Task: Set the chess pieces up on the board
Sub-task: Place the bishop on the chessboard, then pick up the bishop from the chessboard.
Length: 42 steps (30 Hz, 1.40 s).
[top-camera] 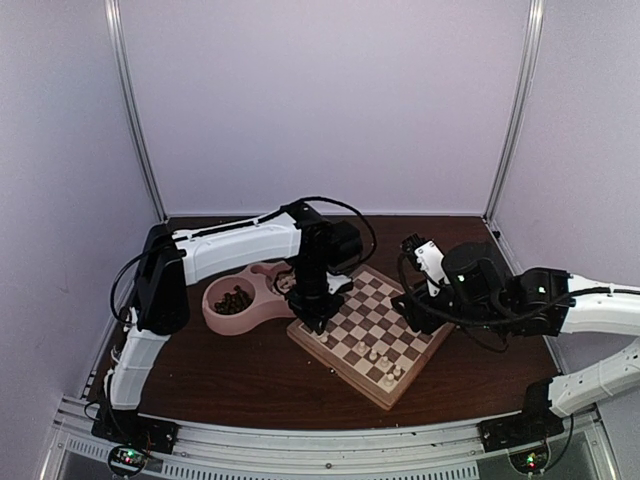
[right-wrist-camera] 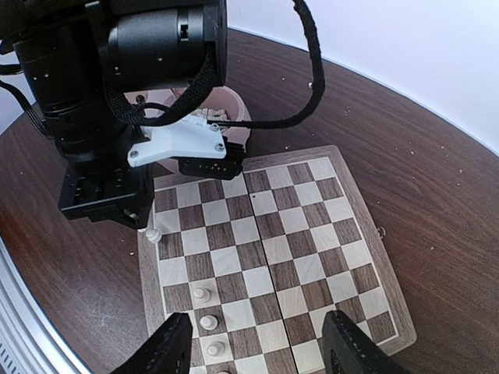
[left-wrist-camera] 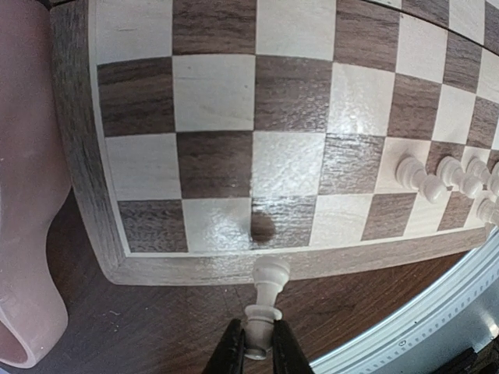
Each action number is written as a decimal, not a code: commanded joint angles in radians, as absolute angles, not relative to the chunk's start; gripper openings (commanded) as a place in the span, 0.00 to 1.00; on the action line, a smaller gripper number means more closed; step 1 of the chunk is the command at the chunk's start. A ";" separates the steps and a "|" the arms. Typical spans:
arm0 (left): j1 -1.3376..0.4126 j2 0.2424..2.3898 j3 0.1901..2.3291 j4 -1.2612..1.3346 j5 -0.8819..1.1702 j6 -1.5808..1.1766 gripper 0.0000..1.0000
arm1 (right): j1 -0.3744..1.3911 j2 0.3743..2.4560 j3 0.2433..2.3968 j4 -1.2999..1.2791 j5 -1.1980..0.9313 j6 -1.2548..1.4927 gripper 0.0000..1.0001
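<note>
From the overhead camera, the chessboard (top-camera: 352,318) lies turned like a diamond on the dark wooden table (top-camera: 230,375), between the two arms. The left gripper (top-camera: 316,322) points straight down over the board's left corner. Its jaws cannot be made out from here. The right gripper (top-camera: 412,308) hangs by the board's right edge. A few cream-white chessmen (top-camera: 384,362) stand in a cluster near the board's near corner. Just left of the board sits a pink double-bowl dish (top-camera: 262,312), and dark chess pieces (top-camera: 233,298) fill its left bowl.

In the left wrist camera, the two black fingers (left-wrist-camera: 228,352) are pressed against a single cream-white chess piece (left-wrist-camera: 270,282). They pinch it by one end, and its flared far end points at the board's rim, beside a dark edge square that carries its shadow. The other cream-white chessmen stand at the right edge, and the dish wall fills the left side.

In the right wrist camera, the right gripper's own fingers (right-wrist-camera: 175,344) are spread wide with nothing between them, above the board's near rim. Across the board, the pinched piece hangs over the left rim. Three cream-white chessmen stand in a short line on squares along that side, near the right gripper's left finger.
</note>
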State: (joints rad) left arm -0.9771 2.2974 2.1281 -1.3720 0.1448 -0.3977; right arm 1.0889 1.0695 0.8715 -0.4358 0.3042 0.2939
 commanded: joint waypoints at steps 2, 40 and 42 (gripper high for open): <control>-0.977 2.330 2.166 -1.399 0.148 -0.382 0.16 | 1.085 1.055 0.857 -0.417 0.337 0.313 0.59; -1.056 1.833 1.507 -0.672 -0.046 -0.385 0.58 | 0.988 1.039 0.856 -0.491 0.364 0.323 0.71; -1.065 1.834 1.481 -0.636 -0.054 -0.374 0.59 | 0.967 1.014 0.842 -0.504 0.365 0.307 0.73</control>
